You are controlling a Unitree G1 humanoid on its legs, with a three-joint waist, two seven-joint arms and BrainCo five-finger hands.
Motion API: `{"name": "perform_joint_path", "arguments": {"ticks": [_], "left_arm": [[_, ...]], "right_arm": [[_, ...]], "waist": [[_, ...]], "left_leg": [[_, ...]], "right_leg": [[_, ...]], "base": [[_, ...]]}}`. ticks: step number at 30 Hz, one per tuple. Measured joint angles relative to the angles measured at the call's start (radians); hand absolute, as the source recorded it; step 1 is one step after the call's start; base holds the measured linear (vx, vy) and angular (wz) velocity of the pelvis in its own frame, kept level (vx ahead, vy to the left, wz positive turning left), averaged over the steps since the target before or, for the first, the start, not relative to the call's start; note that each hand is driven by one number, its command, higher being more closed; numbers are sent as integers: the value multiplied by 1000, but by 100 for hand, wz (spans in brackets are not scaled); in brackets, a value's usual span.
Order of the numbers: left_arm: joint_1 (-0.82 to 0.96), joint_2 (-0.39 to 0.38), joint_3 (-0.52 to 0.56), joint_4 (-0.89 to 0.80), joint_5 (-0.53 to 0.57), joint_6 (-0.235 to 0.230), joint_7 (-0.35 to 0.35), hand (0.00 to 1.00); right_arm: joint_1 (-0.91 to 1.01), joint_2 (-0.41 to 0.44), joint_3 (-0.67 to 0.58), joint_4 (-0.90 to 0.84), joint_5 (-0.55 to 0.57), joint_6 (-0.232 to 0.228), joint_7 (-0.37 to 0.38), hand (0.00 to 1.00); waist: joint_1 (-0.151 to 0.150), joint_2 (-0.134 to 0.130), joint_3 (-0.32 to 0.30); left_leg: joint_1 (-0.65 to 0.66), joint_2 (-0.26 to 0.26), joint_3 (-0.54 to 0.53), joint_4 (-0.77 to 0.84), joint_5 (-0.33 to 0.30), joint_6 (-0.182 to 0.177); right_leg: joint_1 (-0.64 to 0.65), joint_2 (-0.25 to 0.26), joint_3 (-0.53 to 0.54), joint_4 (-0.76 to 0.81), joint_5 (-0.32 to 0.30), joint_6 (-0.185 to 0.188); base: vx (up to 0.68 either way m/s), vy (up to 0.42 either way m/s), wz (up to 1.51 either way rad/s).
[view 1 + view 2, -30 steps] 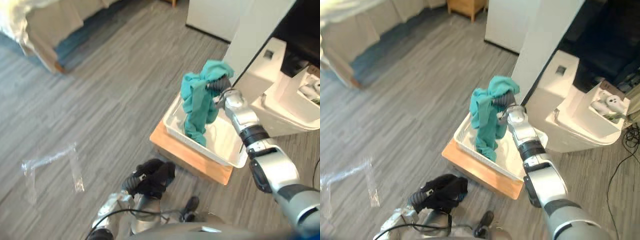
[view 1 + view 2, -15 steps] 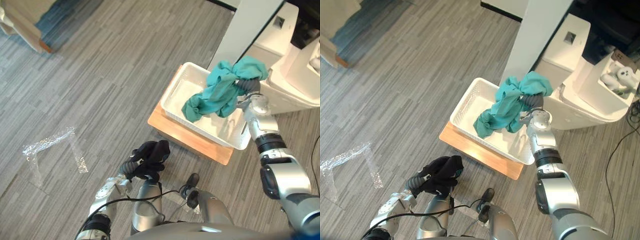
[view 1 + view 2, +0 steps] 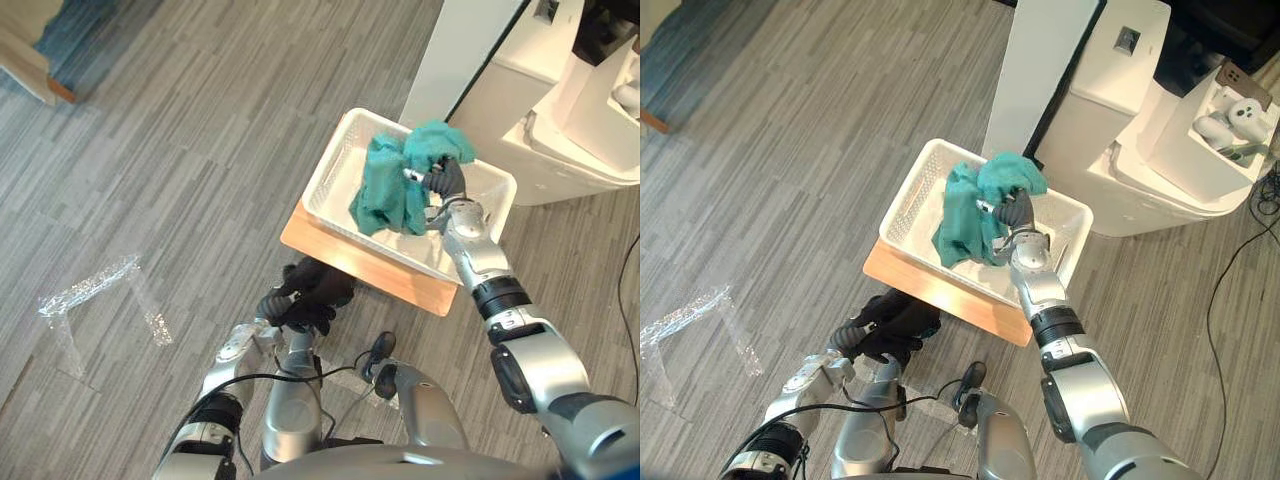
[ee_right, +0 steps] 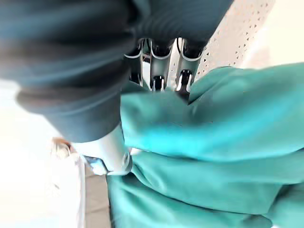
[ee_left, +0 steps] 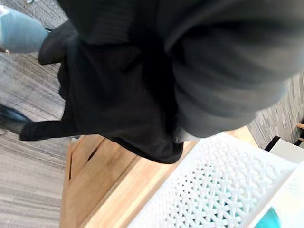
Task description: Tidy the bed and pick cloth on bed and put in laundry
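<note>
Teal cloth [image 3: 385,192]: bunched inside white laundry basket [image 3: 325,168], lower folds apparently on basket floor. Top at right hand [image 3: 443,183], fingers opening to release fabric. Basket sits on wooden stand [image 3: 345,258]. Left hand [image 3: 308,293]: low beside stand, fingers closed. Step in hand: deposit. Next move: finish uncurling fingers, lift clear without snagging fabric.

Both eye views look steeply down from the head at the floor [image 3: 180,150] and white basket [image 3: 325,168], slightly offset. The left wrist view faces the basket's near wall closely; the right sits tight against the teal cloth [image 4: 213,123].
</note>
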Motion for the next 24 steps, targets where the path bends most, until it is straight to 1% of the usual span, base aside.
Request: {"name": "perform_joint_path", "arguments": {"ticks": [3,7,10,14,16,17,18,19,21,22,24], "left_arm": [[2,0,-15,0,0,-2,16,100],[8,0,-31,0,2,-2,19,100],[15,0,-32,0,4,-1,19,100],[46,-3,-34,0,23,1,20,100],[76,-1,-34,0,24,5,23,100],[87,-1,-35,0,25,6,25,100],[102,-1,-36,0,26,10,37,100],[120,-2,-40,0,45,11,42,100],[143,-2,-56,0,61,12,42,100],[165,-2,-66,0,63,12,42,100],[188,-3,-67,1,64,13,42,100]], "right_arm": [[0,-2,13,0,-34,7,-18,0],[0,-5,22,-2,-36,27,-20,0],[28,-11,22,-43,-51,37,-20,0],[96,-9,22,-114,-100,54,-18,0],[157,-8,22,-149,-136,74,-14,0],[171,-8,22,-154,-152,78,-11,0],[199,-8,22,-162,-177,86,-6,0],[224,-9,21,-166,-202,95,5,0],[273,-14,21,-197,-236,109,24,0],[306,-11,22,-219,-265,117,46,0],[343,-12,23,-243,-326,125,85,0]], "waist": [[0,0,0],[-1,0,0],[-2,-4,-2],[-12,-15,-8],[-23,-38,-29],[-23,-45,-37],[-24,-59,-50],[-26,-67,-61],[-34,-67,-85],[-45,-66,-110],[-51,-60,-132]], "left_leg": [[2,0,0,0,-3,3],[15,1,2,0,-4,4],[35,0,4,0,-11,15],[70,-1,7,0,-12,3],[92,-3,12,0,-19,-1],[96,-4,16,0,-21,-3],[108,-7,28,1,-26,-5],[126,-10,33,1,-31,-5],[148,-16,36,0,-38,-9],[160,-17,40,0,-42,-9],[186,-20,50,0,-53,-10]], "right_leg": [[0,-1,0,6,-2,-1],[11,-6,0,9,-2,0],[35,-7,1,2,-2,0],[81,-3,2,-32,4,9],[112,0,5,-61,11,18],[118,1,7,-69,14,18],[132,4,16,-85,20,21],[154,6,22,-107,29,25],[190,6,24,-138,40,32],[209,5,25,-157,46,36],[239,5,31,-177,53,41]], "base": [[0,0,0],[0,0,0],[0,0,0],[9,1,0],[55,9,-3],[74,14,-14],[91,22,-17],[94,24,-15],[68,21,-3],[55,17,0],[61,21,-9]]}}
